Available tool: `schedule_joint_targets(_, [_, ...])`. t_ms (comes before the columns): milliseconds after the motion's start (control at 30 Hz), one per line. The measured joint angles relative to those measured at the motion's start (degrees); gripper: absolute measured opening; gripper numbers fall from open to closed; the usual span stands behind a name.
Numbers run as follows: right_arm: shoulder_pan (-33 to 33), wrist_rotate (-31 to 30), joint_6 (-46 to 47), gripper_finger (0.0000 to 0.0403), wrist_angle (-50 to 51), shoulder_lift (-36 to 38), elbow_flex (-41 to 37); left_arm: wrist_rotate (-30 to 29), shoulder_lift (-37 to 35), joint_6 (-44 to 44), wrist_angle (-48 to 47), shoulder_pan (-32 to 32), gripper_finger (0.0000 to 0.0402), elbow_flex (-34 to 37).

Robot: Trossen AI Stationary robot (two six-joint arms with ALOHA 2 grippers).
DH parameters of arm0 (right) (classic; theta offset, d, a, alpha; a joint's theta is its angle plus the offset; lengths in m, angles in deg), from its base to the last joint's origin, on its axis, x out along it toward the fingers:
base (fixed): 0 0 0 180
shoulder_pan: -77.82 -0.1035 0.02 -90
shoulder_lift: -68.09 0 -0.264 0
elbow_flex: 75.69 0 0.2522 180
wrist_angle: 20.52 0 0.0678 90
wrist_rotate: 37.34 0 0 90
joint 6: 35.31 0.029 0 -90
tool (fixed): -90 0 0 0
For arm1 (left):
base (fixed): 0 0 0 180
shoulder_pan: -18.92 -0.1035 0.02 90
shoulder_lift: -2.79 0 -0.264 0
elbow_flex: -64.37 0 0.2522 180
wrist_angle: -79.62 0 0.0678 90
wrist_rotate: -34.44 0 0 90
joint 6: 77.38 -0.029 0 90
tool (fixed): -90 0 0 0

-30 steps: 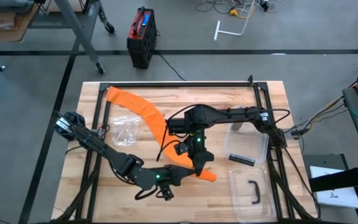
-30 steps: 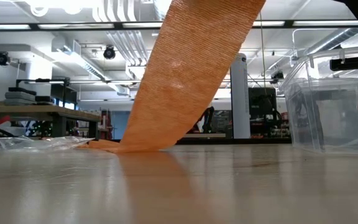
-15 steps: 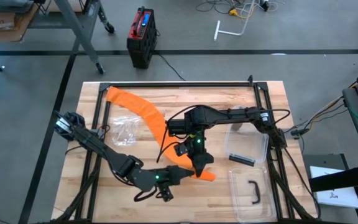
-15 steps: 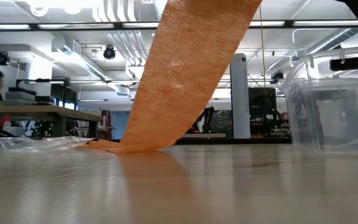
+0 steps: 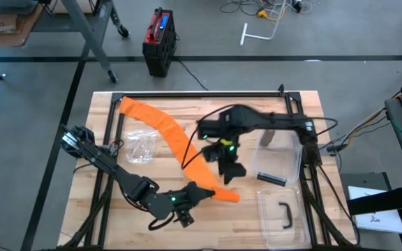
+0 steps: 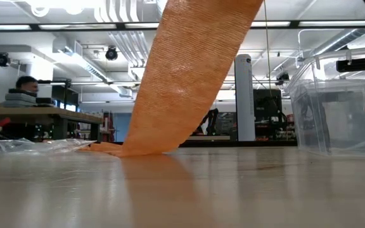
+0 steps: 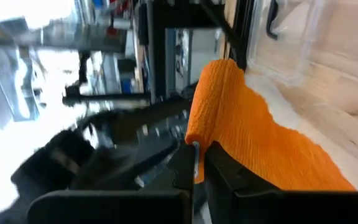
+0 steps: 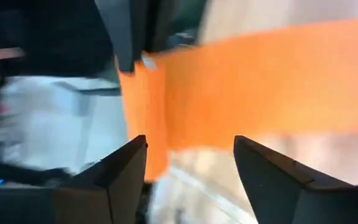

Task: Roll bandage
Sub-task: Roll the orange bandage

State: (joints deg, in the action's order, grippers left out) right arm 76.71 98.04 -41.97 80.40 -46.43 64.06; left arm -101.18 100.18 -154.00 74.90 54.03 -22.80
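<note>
Left end effector (image 7: 199, 163) clenched on the orange bandage (image 5: 165, 125); right end effector (image 5: 227, 171) released just beside.

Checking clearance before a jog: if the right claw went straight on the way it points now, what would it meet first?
Most likely the orange bandage: it stretches straight across the open right claw in its wrist view. How far ahead is unclear.

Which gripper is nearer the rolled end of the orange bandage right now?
Left. The left gripper is shut on the bandage at its rolled end; the right gripper hangs open just beyond it, not touching.
</note>
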Motion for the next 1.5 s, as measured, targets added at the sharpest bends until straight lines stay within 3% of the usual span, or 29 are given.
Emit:
schedule_joint_targets(133, [-1.0, -19.8, 4.4, 0.0252, 0.6, 7.4, -0.1, -4.4, -1.5, 12.4, -4.5, -0.1, 0.0006, 0.0])
schedule_joint_targets(333, [-12.6, -57.2, 12.8, 0.0254, -6.9, 20.9, -6.4, -7.4, -8.8, 47.2, -21.1, -2.3, 0.0006, 0.9])
schedule_joint_targets(400, [-17.7, -65.8, 14.9, 0.0251, -13.9, 25.6, -12.4, -5.6, -12.5, 56.3, -22.4, -2.9, 0.0006, 2.8])
schedule_joint_targets(500, [-24.2, -74.0, 16.9, 0.0245, -27.6, 31.6, -23.1, -2.9, -17.7, 66.5, -18.2, -3.7, 0.0006, 6.7])
schedule_joint_targets(700, [-29.6, -81.7, 15.1, 0.0234, -55.4, 34.2, -41.4, 1.4, -24.9, 74.0, -3.3, -3.9, 0.0006, 16.1])
schedule_joint_targets(867, [-29.6, -84.3, 12.7, 0.0238, -67.9, 32.2, -45.1, 2.7, -26.9, 73.7, 6.6, -3.2, 0.0006, 21.6])
schedule_joint_targets(1167, [-27.1, -84.3, 14.6, 0.0251, -72.1, 30.3, -45.6, 2.6, -25.8, 65.6, 8.9, -3.0, 0.0007, 21.9])
schedule_joint_targets(1500, [-25.9, -83.9, 14.5, 0.0219, -73.6, 29.0, -45.7, 1.1, -25.4, 56.1, 8.9, -2.4, 0.0007, 20.5])
